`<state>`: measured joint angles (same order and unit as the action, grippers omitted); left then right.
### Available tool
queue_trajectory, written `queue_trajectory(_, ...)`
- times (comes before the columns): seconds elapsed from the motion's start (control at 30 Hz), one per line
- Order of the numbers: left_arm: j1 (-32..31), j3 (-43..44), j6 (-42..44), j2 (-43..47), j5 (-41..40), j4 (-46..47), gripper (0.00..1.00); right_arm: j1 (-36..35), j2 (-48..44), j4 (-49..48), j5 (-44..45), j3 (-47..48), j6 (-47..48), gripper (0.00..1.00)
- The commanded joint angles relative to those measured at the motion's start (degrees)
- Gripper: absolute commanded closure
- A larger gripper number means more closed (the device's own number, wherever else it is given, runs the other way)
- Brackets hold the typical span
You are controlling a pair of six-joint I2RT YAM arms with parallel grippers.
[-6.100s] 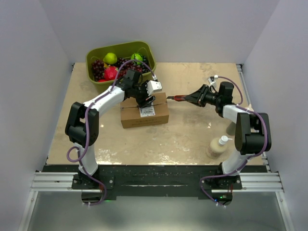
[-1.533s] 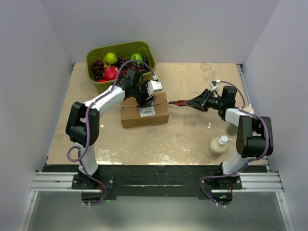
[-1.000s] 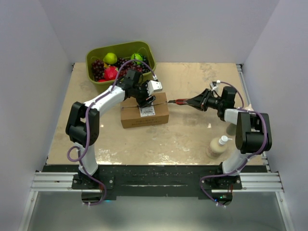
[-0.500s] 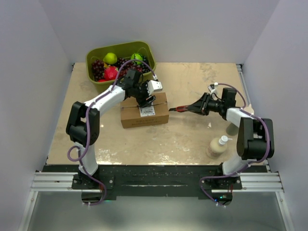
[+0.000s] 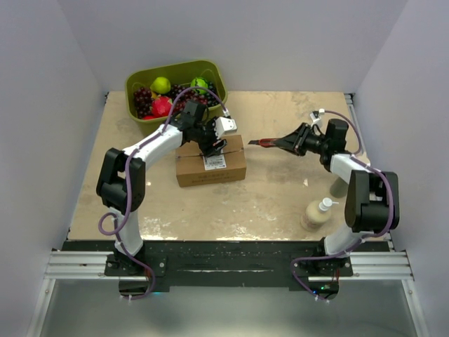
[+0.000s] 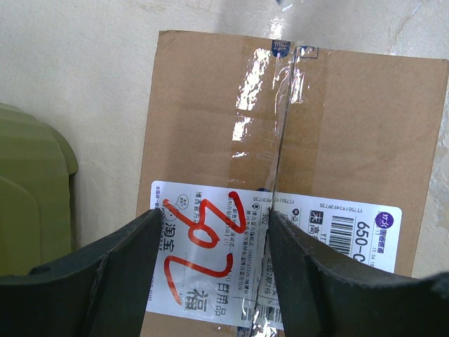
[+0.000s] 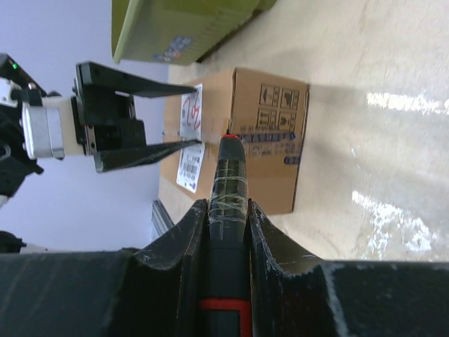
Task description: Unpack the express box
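**Top view:** express box (image 5: 193,170) sits on the bench (image 5: 266,200), left of centre, just in front of a green bin (image 5: 175,67) of fruit (image 5: 161,85). L arm (image 5: 151,147) reaches over it. L jaws stand open above the box top, by the white label (image 5: 213,162), w/ nothing in them. R jaws, off to the right of the box, are clamped on a red-and-black box cutter (image 5: 263,142) w/ a dark tip. The tip points at the box's right end and is close to it; contact unclear. A bottle (image 5: 317,214) stands near the R arm base, well apart from the box.

**L wrist:** box top fills the view, flaps closed, w/ clear tape (image 6: 284,105) along the seam. The label carries red handwritten marks (image 6: 200,246). L fingers (image 6: 98,281) are spread wide, one either side of those marks. Can't tell if the tips touch the cardboard. Bin corner at left edge.

**R wrist:** R fingers (image 7: 184,242) pinch the tool tight. Its tip lines up w/ the top edge of the box's end face; gap or touch, can't tell. L jaws show beyond, open, tips at the box top.
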<state>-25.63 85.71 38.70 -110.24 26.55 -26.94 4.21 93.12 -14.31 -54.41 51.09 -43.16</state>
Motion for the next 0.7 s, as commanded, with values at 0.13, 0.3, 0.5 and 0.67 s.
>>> queue_trajectory(0.13, -0.65, -3.27, 1.21, -4.72, -4.22, -6.20, 0.33, 0.27, 4.34, -13.82, 2.47, 0.06, -8.44, 1.00)
queue_trajectory(0.3, -0.65, -3.27, 1.20, -4.81, -4.22, -6.28, 0.33, 0.19, 6.37, -17.94, 0.89, -0.03, -11.68, 1.00)
queue_trajectory(0.5, -0.65, -3.27, 1.29, -4.81, -4.31, -6.28, 0.34, -0.69, 7.69, -19.01, -1.13, 0.76, -12.57, 1.00)
queue_trajectory(0.67, -0.65, -3.18, 1.38, -5.08, -4.31, -6.28, 0.34, -1.48, 7.51, -16.81, -1.84, 0.41, -11.25, 1.00)
